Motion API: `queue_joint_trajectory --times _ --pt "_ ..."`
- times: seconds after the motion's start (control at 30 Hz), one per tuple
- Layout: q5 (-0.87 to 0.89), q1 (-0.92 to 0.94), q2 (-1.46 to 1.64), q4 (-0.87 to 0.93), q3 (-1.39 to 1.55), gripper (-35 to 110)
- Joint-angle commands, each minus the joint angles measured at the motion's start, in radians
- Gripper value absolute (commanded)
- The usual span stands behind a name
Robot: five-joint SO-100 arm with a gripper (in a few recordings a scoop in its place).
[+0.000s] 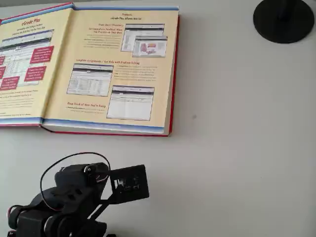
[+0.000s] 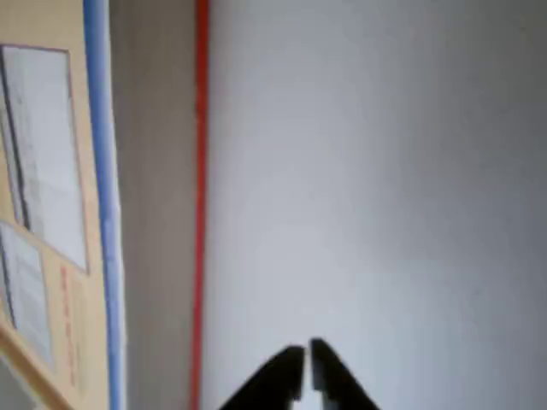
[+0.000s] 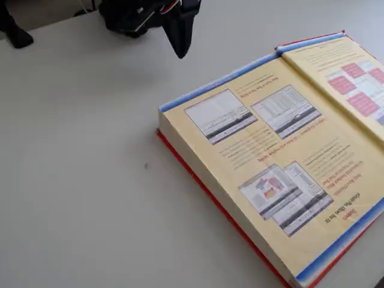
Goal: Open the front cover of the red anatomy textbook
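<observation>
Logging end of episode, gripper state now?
Gripper: shut, holding nothing, above bare table beside the big red-edged hardcover textbook, whose yellow-faced front cover lies open.

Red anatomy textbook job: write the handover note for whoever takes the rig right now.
Hand: shut and holding nothing, hanging over bare table beside the book, touching nothing.
Red anatomy textbook: lies open on the table, yellow endpaper with screenshots facing up over the page block.
Front cover: swung fully over and lying flat to the left in the overhead view, yellow inner face with red boxes upward.
Black round disc: at the table's far right corner in the overhead view, apart from the book.
Done: cover is open.
Left: nothing on the book, by the look of it; just park the arm.
</observation>
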Motion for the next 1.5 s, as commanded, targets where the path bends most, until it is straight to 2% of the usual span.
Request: queue_joint_trajectory --times 0.0,0.67,1.1,1.47 --pt "0.000 -0.006 0.002 0.003 0.002 0" --pt "0.003 -0.005 0.002 0.000 0.002 0" --pt "0.023 0.025 0.002 -0.394 0.110 0" --pt "0.054 0.000 0.002 -0.413 0.118 0"
